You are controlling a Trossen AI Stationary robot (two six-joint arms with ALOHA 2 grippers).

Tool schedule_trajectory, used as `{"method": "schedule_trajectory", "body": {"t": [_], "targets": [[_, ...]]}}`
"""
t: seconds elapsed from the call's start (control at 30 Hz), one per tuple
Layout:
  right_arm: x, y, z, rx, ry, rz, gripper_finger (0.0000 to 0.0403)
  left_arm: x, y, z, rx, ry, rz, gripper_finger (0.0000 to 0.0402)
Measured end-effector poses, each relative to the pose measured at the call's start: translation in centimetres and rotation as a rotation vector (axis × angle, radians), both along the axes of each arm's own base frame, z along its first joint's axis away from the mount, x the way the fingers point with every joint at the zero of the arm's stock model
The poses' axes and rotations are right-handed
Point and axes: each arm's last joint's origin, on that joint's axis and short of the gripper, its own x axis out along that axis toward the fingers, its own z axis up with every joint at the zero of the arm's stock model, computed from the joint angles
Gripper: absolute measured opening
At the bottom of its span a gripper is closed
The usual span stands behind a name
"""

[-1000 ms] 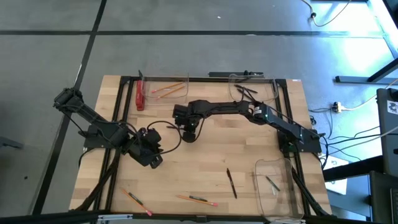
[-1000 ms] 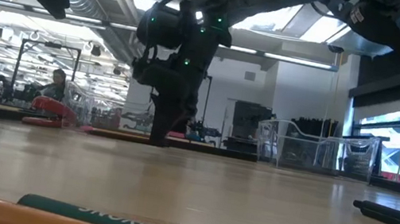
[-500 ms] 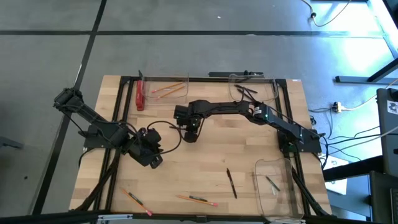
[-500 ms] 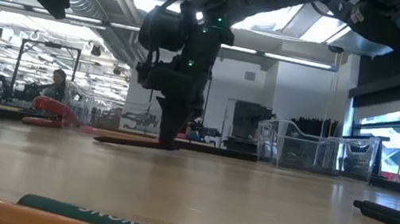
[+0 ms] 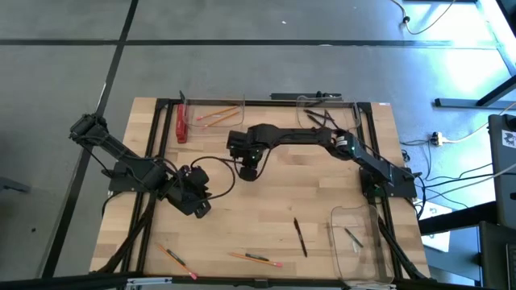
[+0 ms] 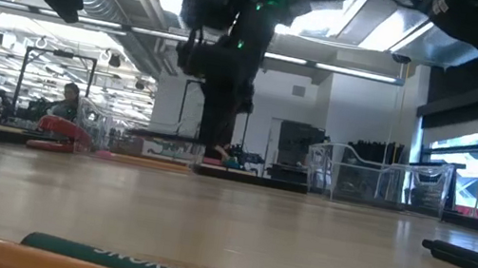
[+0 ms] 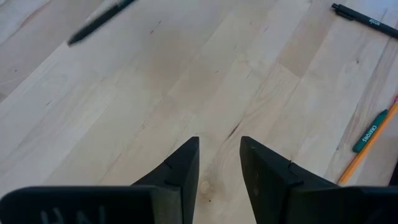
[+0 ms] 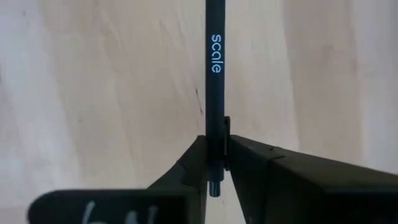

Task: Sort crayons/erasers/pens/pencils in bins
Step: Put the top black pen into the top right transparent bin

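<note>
The right gripper (image 8: 216,167), reaching left over the table's far middle, clamps a black pen (image 8: 214,74); the left gripper (image 7: 219,163) hangs well above the table, fingers apart.

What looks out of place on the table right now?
Loose items still lie outside the clear plastic bins: a slim black pen and two orange pencils near the front edge. The right claw holds another black pen.

Black pen (image 8: 215,74) with pale "scale" lettering, pinched in the dark right tool (image 8: 215,163). Pale wood-grain table (image 5: 266,209). Orange pencils (image 5: 216,115) in a clear bin (image 5: 211,101); a red bar (image 5: 181,123) beside.
</note>
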Motion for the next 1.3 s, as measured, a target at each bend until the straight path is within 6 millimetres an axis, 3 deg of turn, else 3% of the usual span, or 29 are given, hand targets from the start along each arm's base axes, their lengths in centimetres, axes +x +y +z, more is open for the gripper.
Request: {"method": "schedule_trajectory", "body": {"t": [0.33, 0.73, 1.3], "targets": [[-2.4, -0.2, 4.7, -0.073, 0.019, -0.022, 0.0056, 0.0, 0.0, 0.0, 0.0, 0.0, 0.0, 0.011], [-5.8, -1.8, 8.7, -0.181, 0.092, -0.09, 0.0056, 0.0, 0.0, 0.0, 0.017, -0.008, 0.002, 0.011], [-13.5, -4.5, 16.1, -0.386, 0.146, -0.3, 0.0056, 1.5, 1.8, 0.4, 0.096, -0.057, -0.001, 0.011]]}}
